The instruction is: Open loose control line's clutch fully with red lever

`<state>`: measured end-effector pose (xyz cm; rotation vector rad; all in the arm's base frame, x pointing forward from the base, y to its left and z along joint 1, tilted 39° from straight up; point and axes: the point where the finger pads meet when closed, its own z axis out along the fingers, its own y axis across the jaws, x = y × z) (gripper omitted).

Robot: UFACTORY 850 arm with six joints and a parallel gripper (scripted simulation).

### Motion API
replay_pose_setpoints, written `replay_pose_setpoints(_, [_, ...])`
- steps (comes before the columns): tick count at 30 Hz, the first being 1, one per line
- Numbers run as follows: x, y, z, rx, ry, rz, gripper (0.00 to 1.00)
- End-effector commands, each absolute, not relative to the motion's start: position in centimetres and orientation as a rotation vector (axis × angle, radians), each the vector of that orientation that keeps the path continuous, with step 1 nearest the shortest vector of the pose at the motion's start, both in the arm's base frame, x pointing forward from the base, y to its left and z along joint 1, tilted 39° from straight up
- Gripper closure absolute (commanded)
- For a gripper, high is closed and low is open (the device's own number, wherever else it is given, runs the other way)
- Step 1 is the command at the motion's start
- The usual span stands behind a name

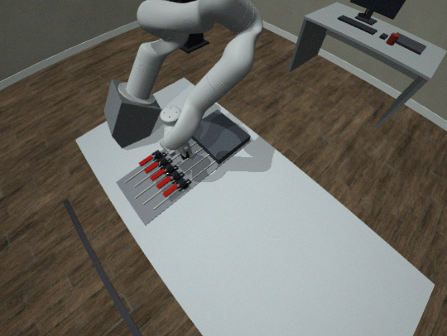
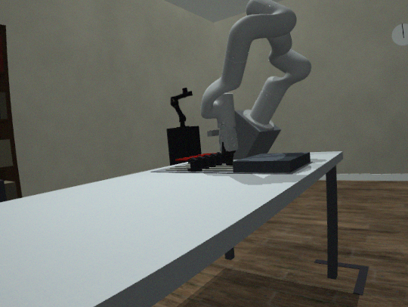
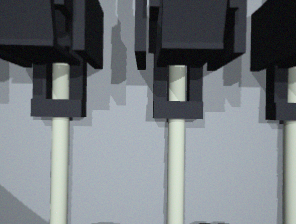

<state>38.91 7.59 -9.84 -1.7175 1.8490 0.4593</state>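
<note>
An office-like room: wood floor [image 1: 331, 136], side desk [image 1: 372, 45] with monitor [image 1: 377, 7] and keyboard [image 1: 357, 24].

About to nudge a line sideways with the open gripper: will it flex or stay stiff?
Probably stiff: the lines look like straight, thin rods. Each passes through a black clutch, so a push there likely meets resistance. The gripper is open, so expect sliding contact.
</note>
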Motion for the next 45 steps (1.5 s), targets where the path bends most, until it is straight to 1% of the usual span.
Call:
replay_pose_setpoints(1, [39.0, 7.6, -9.8, -1.717, 1.849, 0.458, 1.0])
replay_pose_setpoints(45, [41.8, 7.2, -9.5, -1.717, 1.849, 0.458, 1.0])
